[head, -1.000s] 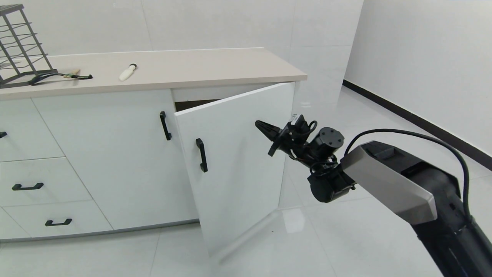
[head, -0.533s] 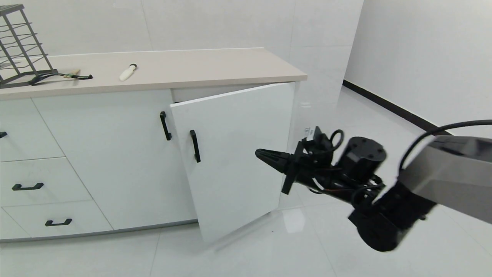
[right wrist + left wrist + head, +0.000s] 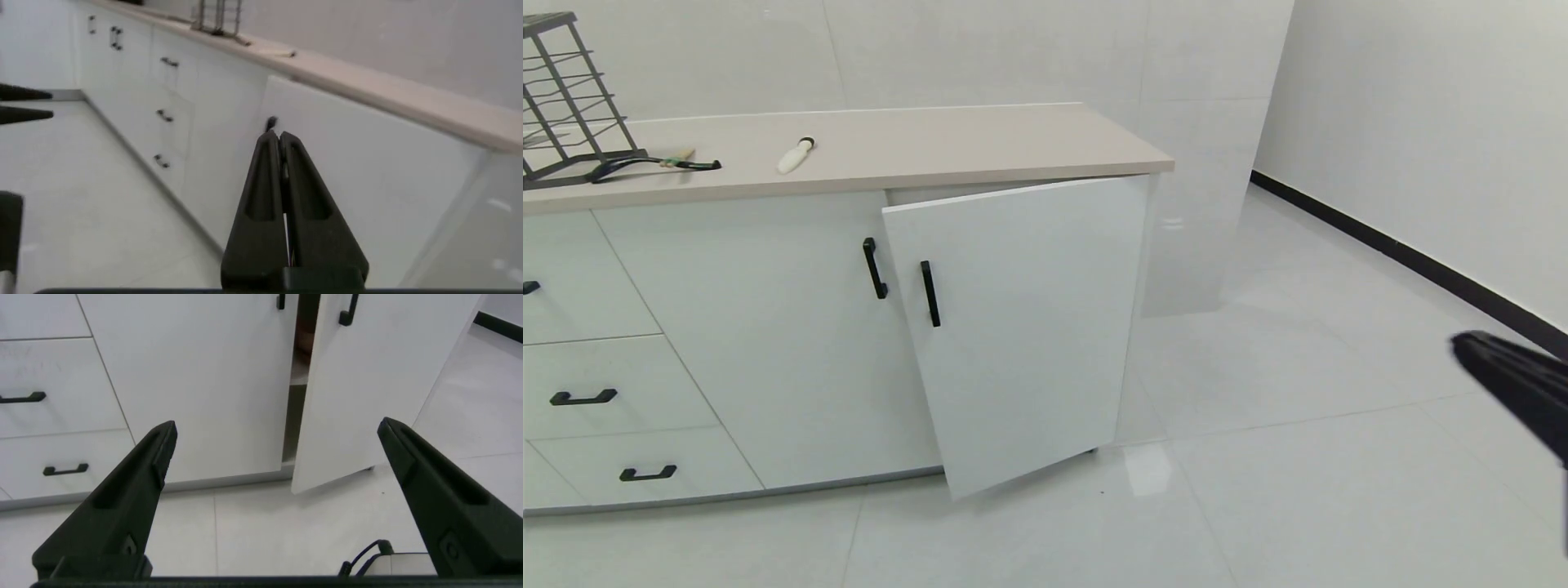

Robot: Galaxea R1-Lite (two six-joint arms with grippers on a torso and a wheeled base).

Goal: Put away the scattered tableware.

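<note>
The left gripper [image 3: 278, 429] is holding its jaws wide apart, gripping and touching nothing. It is facing the lower front of the cabinet, with the dark gap at the edge of the cabinet door [image 3: 376, 384] showing straight ahead between the two fingers. The right gripper [image 3: 279, 137] is keeping its jaws pressed together with nothing between them. Its tips are pointing at the cabinet door [image 3: 368, 171] without touching it, and the door's black handle [image 3: 270, 123] is showing just past them.

The tableware is lying on the countertop [image 3: 947, 143], well apart from both sets of jaws. In the head view the white-handled utensil [image 3: 795, 154] is resting higher than the right gripper [image 3: 1511, 388] and far off to its left. The dark utensil [image 3: 658, 162] is lying farther out still in that direction, just beside the foot of the wire rack [image 3: 572, 90]. In the right wrist view the rack [image 3: 219, 16] is standing well beyond the closed tips, along the counter.

Compared with a second ago, the cabinet door [image 3: 1021, 318] is standing much nearer to shut, though still ajar. The right arm, which was then close in front of the door, is now showing at the head view's right edge, well clear of it. The utensils are lying where they were.
</note>
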